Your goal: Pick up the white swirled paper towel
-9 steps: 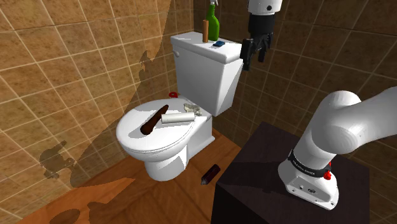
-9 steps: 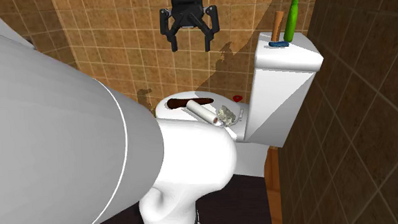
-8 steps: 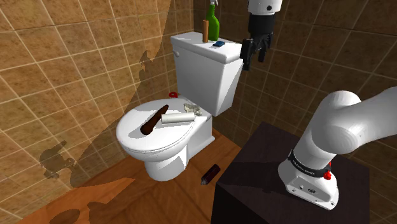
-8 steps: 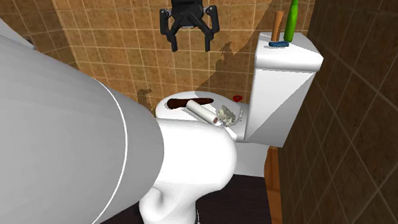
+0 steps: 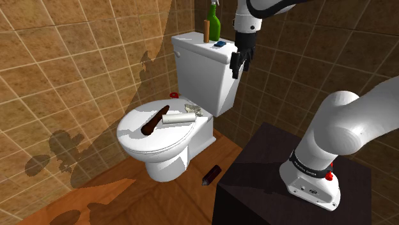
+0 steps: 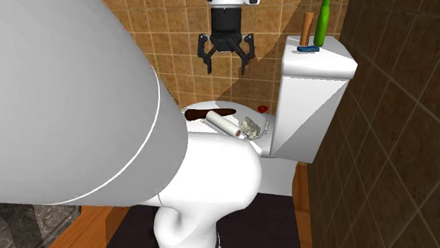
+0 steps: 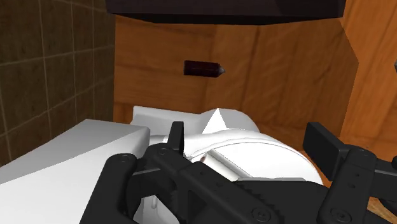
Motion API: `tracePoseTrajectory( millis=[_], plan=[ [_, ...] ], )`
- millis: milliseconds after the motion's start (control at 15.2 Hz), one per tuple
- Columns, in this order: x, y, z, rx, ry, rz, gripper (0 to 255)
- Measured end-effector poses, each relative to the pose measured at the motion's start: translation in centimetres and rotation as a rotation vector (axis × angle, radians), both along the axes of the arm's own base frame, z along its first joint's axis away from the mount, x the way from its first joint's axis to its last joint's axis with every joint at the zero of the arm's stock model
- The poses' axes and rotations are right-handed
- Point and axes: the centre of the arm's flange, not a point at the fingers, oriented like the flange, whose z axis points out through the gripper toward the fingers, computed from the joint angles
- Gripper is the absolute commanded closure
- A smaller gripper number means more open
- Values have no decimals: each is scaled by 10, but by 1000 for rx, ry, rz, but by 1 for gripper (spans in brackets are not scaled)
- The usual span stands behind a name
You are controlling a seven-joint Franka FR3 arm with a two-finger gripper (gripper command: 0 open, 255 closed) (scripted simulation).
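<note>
Lying on the white toilet lid (image 5: 146,144), the white paper towel roll (image 5: 179,118) sits right beside a brown stick (image 5: 155,121). High above it, next to the toilet tank (image 5: 204,80), the black gripper (image 6: 227,65) hangs wide open, holding nothing.

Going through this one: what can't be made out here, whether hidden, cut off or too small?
Second exterior view: the arm's white link hides the near part of the toilet lid.
Wrist view: the gripper itself covers much of the toilet.
Shoulder view: the green bottle is cut off at the top edge.
The crumpled thing beside the paper towel is too small to identify.
</note>
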Motion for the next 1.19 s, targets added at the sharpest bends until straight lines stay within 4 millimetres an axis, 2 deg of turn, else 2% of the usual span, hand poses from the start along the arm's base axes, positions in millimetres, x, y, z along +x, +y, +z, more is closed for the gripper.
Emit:
tracePoseTrajectory(
  millis=[528, 990, 1188],
  plan=[
    [78, -24, -73, 62, 1, 163, 0],
    [149, -29, -132, 115, 1, 306, 0],
    [176, -29, -163, 138, 2, 366, 0]
  ],
)
